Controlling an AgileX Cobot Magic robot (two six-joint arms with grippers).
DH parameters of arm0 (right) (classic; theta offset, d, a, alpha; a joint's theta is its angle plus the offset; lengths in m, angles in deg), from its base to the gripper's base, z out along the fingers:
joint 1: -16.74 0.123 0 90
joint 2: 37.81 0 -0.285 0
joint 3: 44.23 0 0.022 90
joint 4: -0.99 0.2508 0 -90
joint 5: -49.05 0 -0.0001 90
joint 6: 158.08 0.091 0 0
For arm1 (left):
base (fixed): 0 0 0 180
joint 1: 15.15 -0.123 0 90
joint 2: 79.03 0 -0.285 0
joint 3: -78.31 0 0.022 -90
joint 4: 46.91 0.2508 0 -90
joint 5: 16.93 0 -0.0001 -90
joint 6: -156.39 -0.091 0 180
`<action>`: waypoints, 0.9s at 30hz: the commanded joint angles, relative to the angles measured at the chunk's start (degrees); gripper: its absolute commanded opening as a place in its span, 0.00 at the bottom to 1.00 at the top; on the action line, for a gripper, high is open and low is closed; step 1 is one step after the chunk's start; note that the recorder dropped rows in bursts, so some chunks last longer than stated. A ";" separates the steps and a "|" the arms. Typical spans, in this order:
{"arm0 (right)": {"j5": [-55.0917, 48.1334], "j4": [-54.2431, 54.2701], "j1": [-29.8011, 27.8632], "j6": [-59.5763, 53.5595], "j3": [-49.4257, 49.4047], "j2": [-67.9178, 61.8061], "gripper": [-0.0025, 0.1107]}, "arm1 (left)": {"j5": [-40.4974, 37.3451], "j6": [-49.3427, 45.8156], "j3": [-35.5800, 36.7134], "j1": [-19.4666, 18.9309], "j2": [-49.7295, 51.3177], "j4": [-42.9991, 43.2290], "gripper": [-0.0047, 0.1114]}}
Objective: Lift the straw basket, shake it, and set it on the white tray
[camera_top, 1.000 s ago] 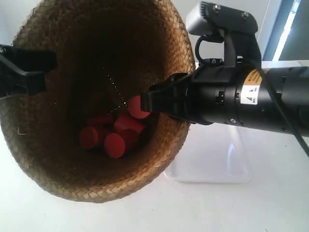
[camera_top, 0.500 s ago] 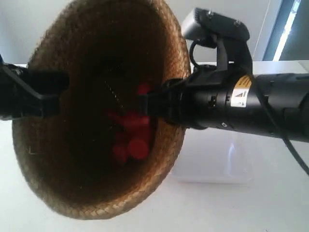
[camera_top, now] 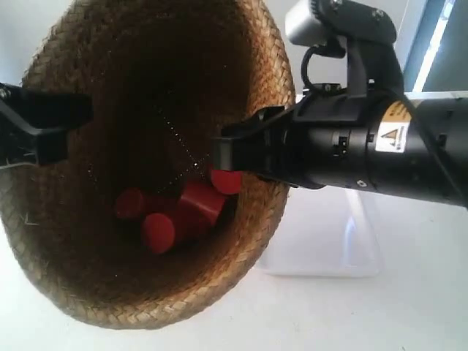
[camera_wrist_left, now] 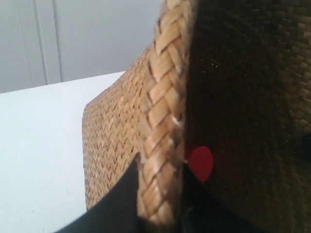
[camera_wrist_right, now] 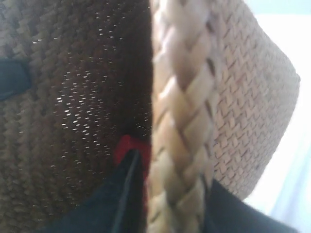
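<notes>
The straw basket [camera_top: 146, 146] hangs in the air, its dark mouth facing the exterior camera. Several red cylinders [camera_top: 183, 212] lie loose in its bottom. The arm at the exterior view's left grips the rim with a black gripper [camera_top: 51, 128]. The arm at the exterior view's right pinches the opposite rim [camera_top: 234, 153]. My left gripper [camera_wrist_left: 162, 165] is shut on the braided rim of the basket [camera_wrist_left: 116, 131], one finger outside and one inside. My right gripper [camera_wrist_right: 172, 170] clamps the basket [camera_wrist_right: 252, 107] the same way. The white tray [camera_top: 322, 270] lies on the table, partly hidden behind the basket and arm.
A white tabletop [camera_top: 409, 307] spreads under the basket. The black arm body with a yellow warning label [camera_top: 391, 135] and its grey camera housing [camera_top: 329, 18] cross the right half of the exterior view. A bright window strip [camera_top: 439, 36] shows at the back right.
The basket has swung back up and leftward after tilting right half a second ago. The red cylinders have tumbled and settled lower in the basket. Both grippers keep their hold on the rim.
</notes>
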 commanded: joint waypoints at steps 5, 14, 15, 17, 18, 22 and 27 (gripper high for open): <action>14.61 -1.03 5.39 -12.96 1.48 8.08 0.02 | 1.58 -2.16 -2.89 0.50 -5.41 1.23 0.04; 13.59 10.02 3.04 -12.30 -1.52 -1.71 0.02 | 1.81 -3.33 -0.15 1.49 -0.23 0.17 0.04; 13.63 10.02 2.89 -12.96 -1.52 -1.40 0.02 | 2.30 -4.02 -0.15 1.49 -0.54 0.17 0.04; 13.39 10.02 2.89 -12.96 -1.52 -1.11 0.02 | 2.02 -3.92 -0.15 1.49 -0.51 0.17 0.04; 13.05 10.02 2.89 -12.96 -1.52 -1.11 0.02 | 1.35 -3.92 -0.15 1.49 -0.40 0.17 0.04; 12.91 10.02 2.89 -13.30 -1.76 -1.32 0.02 | 0.98 -4.86 0.37 1.49 0.52 0.17 0.04; 11.38 10.75 2.89 -12.31 -1.57 -0.21 0.02 | -0.04 -4.45 -0.15 1.49 1.16 -0.58 0.04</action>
